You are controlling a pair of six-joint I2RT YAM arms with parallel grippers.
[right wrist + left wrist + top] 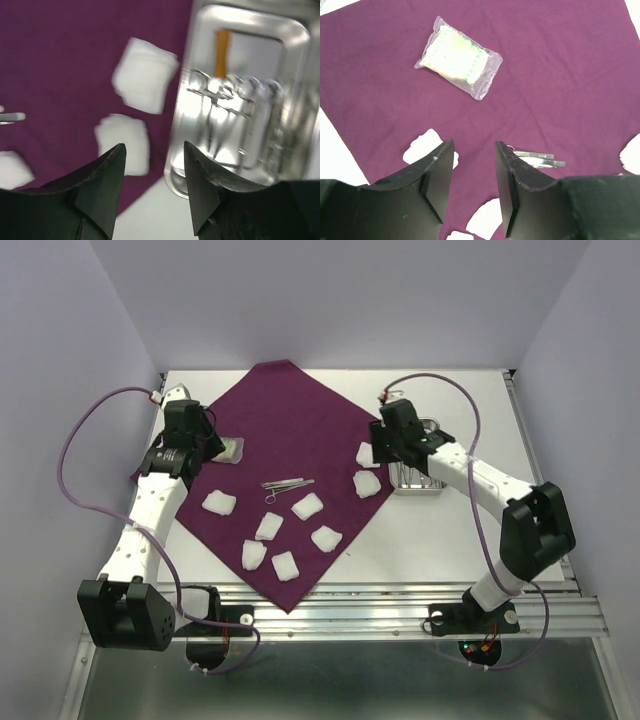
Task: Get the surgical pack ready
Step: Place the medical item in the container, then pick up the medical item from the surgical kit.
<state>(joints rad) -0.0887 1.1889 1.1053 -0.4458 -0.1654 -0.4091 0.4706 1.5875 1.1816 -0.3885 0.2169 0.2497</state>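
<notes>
The surgical pack, a large deep-purple cloth [285, 430], lies spread as a diamond on the white table. Several white gauze pads [307, 506] and metal tweezers [287, 483] rest on it. A clear plastic packet [459, 58] lies near the cloth's left corner. My left gripper [475, 145] hovers above the cloth just short of that packet, open, nothing between its fingers. My right gripper [155, 147] hangs open and empty over the cloth's right corner, between two gauze pads [145, 75] and the steel tray [250, 15].
The steel tray [432, 490] stands off the cloth's right corner and holds shiny ring-handled instruments [225, 115]. White table [470, 540] lies bare to the right and front. Grey walls close in on both sides.
</notes>
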